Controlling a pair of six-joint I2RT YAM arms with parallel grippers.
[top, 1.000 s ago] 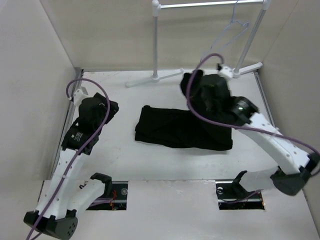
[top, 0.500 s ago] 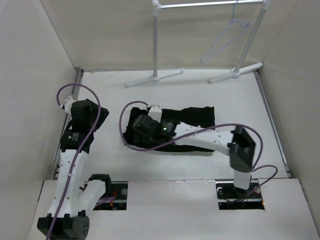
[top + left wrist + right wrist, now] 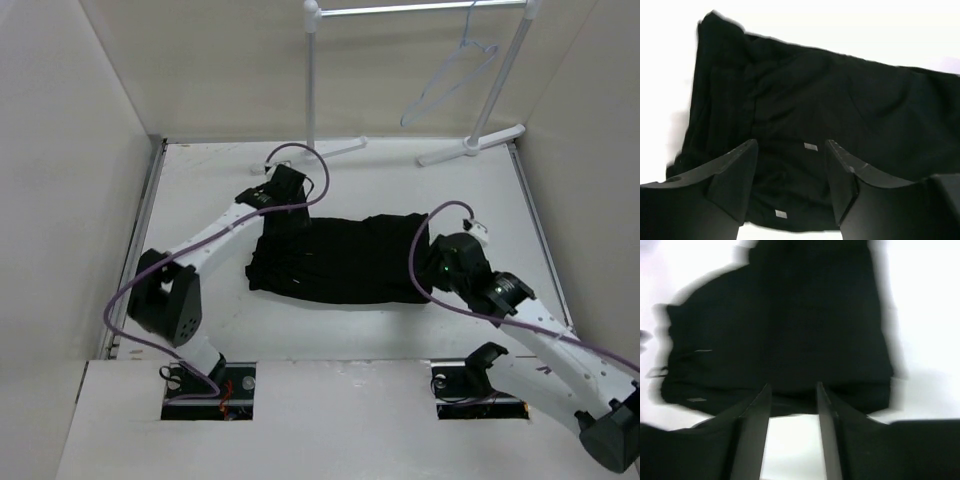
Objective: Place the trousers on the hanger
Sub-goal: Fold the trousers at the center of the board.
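The black trousers [image 3: 340, 260] lie folded flat across the middle of the table. My left gripper [image 3: 283, 215] hovers over their far left corner, open and empty; in the left wrist view its jaws stand apart over the black trousers [image 3: 820, 105], left gripper [image 3: 791, 146]. My right gripper [image 3: 435, 268] is at the trousers' right end, open and empty; in the right wrist view the right gripper [image 3: 792, 387] points at the edge of the trousers [image 3: 785, 325]. The pale hanger [image 3: 450, 80] hangs on the rack at the back right.
A white tube garment rack [image 3: 312, 80] stands at the back, its feet [image 3: 470, 145] on the table. Beige walls close in the left, right and back. Purple cables loop off both arms.
My left arm has swung from the left edge to the trousers' far left corner. My right arm has pulled back from the trousers' left end to their right end. The trousers lie a little further left.
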